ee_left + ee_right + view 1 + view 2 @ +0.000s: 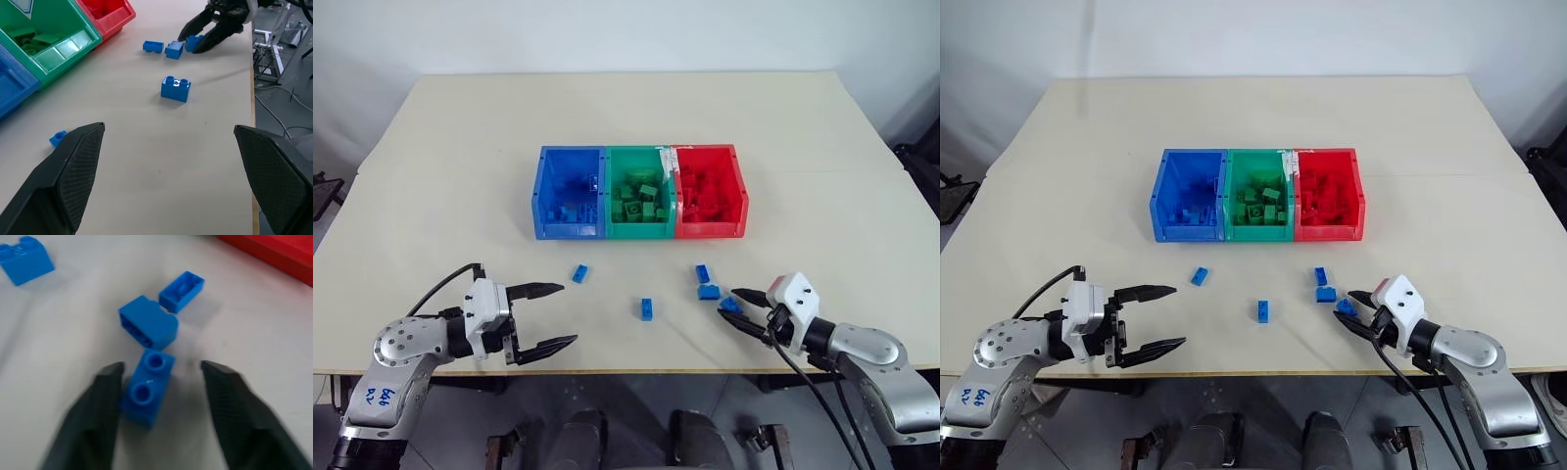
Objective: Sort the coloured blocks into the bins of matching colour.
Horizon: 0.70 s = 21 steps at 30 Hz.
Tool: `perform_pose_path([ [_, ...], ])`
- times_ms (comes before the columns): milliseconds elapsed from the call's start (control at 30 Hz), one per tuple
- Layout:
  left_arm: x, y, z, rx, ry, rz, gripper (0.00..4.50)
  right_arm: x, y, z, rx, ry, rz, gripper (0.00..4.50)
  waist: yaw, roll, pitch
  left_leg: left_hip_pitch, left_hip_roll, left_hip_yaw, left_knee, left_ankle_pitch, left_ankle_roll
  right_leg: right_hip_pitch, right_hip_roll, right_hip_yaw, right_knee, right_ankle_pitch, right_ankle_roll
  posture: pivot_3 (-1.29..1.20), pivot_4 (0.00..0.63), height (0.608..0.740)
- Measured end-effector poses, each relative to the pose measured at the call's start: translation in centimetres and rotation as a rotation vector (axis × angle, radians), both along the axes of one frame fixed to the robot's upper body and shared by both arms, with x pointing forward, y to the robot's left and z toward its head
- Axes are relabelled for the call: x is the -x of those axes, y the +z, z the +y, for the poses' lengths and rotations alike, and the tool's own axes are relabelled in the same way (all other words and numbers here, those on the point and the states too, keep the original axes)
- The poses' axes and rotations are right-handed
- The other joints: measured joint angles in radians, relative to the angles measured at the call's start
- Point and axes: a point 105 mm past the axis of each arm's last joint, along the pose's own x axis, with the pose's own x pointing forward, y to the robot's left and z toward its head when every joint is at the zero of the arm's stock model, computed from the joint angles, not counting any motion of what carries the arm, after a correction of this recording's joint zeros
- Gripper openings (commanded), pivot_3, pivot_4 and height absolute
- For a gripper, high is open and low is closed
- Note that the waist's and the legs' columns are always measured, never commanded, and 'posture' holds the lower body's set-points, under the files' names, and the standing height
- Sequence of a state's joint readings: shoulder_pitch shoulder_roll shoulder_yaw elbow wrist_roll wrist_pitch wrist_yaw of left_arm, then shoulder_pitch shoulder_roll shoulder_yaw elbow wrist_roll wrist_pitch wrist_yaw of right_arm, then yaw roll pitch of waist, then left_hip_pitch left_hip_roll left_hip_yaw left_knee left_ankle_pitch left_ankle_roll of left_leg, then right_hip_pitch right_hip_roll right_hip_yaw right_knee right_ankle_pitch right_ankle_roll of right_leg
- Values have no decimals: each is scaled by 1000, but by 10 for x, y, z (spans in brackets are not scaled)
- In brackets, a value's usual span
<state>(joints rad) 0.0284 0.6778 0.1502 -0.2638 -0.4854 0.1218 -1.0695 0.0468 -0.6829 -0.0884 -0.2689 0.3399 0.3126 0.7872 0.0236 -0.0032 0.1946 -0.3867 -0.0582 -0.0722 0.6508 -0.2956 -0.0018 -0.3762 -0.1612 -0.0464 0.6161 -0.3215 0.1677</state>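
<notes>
Several blue blocks lie on the table in front of the bins: one (579,273) near the left, one (647,308) in the middle, and two (703,273) (709,291) at the right. Another blue block (146,389) lies flat between the fingers of my right gripper (732,304). The jaws stand around it, one finger (105,396) at its side, the other (222,391) a gap away. My left gripper (568,313) is open and empty over the table's front left. The blue bin (570,233), green bin (639,233) and red bin (710,231) stand in a row.
Each bin holds bricks of its own colour. The table's front edge (636,370) runs just under both grippers. The cream tabletop (626,117) stretches bare behind the bins.
</notes>
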Motion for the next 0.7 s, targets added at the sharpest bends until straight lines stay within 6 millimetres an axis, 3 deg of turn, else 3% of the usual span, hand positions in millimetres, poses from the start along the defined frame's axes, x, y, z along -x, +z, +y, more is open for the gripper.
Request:
perform_pose_path([
  [100,-3,4,-3,2,-13,-18,4500,0,0,-2,3,-10,-4,456,1,0,0,0,0,0,1,0,0,0,0,0,1,0,0,0,150,740],
  [267,-5,6,-6,15,-22,-24,4500,1,13,-5,-54,12,-27,483,0,0,0,0,0,0,0,0,0,0,0,0,2,0,0,0,150,740],
  [433,-12,5,-3,70,41,-22,4500,-6,56,14,-164,113,-115,483,-8,0,0,0,1,0,0,0,0,0,2,0,2,0,0,0,150,740],
  [533,-17,6,6,103,121,-29,4500,-20,90,34,-223,167,-176,483,-12,0,0,0,2,0,0,0,-1,0,2,0,2,0,0,0,150,740],
  [633,-19,9,24,139,242,-46,4500,-36,130,78,-286,264,-251,483,-29,0,0,0,2,0,0,0,-2,-2,2,0,3,0,-1,0,150,740],
  [700,-19,8,36,150,314,-52,4500,-41,140,105,-290,323,-260,483,-28,0,0,0,3,-2,-1,-1,-3,-3,4,0,4,-1,-2,0,150,740],
])
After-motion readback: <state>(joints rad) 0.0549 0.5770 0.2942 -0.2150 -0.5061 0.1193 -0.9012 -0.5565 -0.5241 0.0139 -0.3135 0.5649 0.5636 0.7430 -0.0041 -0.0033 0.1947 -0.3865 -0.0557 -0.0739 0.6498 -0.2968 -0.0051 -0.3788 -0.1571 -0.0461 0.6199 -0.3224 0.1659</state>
